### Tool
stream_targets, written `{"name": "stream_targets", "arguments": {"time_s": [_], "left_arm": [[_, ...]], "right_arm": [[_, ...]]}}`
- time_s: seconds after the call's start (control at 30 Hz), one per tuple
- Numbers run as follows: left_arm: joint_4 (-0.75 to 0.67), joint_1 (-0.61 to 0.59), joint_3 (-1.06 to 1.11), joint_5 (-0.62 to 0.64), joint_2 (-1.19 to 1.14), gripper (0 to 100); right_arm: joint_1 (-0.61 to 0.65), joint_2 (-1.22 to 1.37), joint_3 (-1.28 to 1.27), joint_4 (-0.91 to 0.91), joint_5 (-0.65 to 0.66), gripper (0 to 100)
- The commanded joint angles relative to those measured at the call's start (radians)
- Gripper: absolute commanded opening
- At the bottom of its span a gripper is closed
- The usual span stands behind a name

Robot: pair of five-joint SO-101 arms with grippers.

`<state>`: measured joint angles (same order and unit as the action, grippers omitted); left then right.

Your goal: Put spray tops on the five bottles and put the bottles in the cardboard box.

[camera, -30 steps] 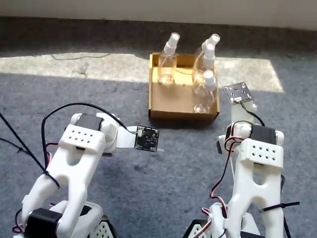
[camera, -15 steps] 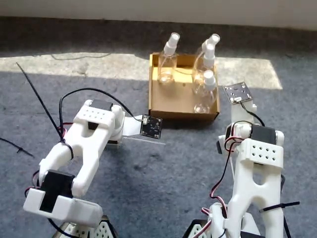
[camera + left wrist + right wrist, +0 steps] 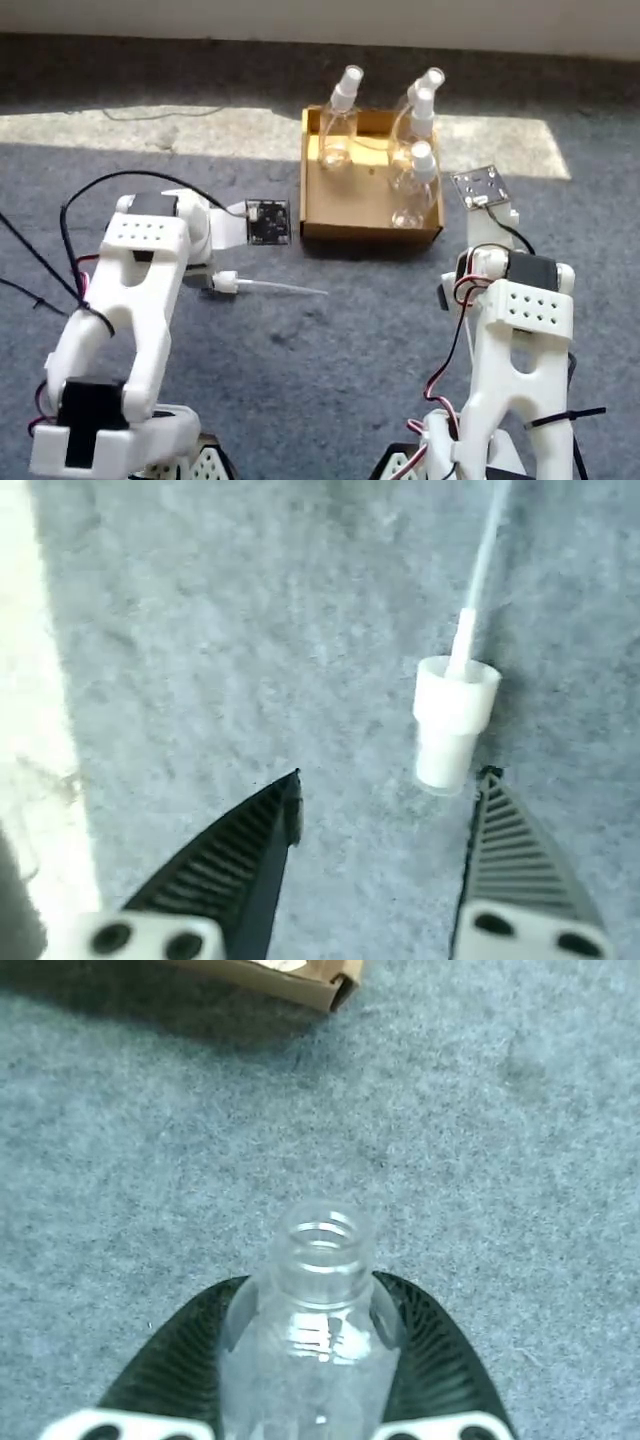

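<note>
A grey carpet (image 3: 340, 330) with a short, rough pile covers the floor. A band of sunlight (image 3: 150, 135) lies across its far part. Just behind this band the carpet is in a dark strip (image 3: 200, 60) of shadow, and behind that begins a pale wall (image 3: 300, 18). On the band lies a thin cord (image 3: 165, 113).
</note>
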<state>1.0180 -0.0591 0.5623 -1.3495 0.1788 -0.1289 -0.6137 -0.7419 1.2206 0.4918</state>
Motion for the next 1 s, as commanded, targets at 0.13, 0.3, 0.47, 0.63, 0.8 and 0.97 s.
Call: {"name": "stream_targets", "arguments": {"time_s": [0.13, 0.3, 0.47, 0.63, 0.8, 0.97], "left_arm": [[0.147, -0.027, -0.05, 0.928, 0.262, 26], [0.186, -0.036, -0.041, 1.432, 0.094, 26], [0.157, -0.039, -0.119, 1.803, -0.153, 26], [0.229, -0.045, -0.249, 1.939, -0.341, 26], [0.361, -0.025, -0.351, 1.975, -0.476, 26], [0.514, -0.018, -0.473, 1.97, -0.585, 26]], "right_arm": [[0.007, -0.031, 0.008, 0.01, -0.006, 0.4], [0.007, -0.031, -0.013, 0.018, -0.006, 0.4], [0.004, -0.031, -0.042, 0.007, -0.006, 0.4], [0.005, -0.031, -0.042, 0.01, -0.006, 0.4], [0.007, -0.031, -0.044, 0.008, -0.006, 0.4], [0.007, -0.031, -0.041, 0.012, -0.006, 0.4]]}}
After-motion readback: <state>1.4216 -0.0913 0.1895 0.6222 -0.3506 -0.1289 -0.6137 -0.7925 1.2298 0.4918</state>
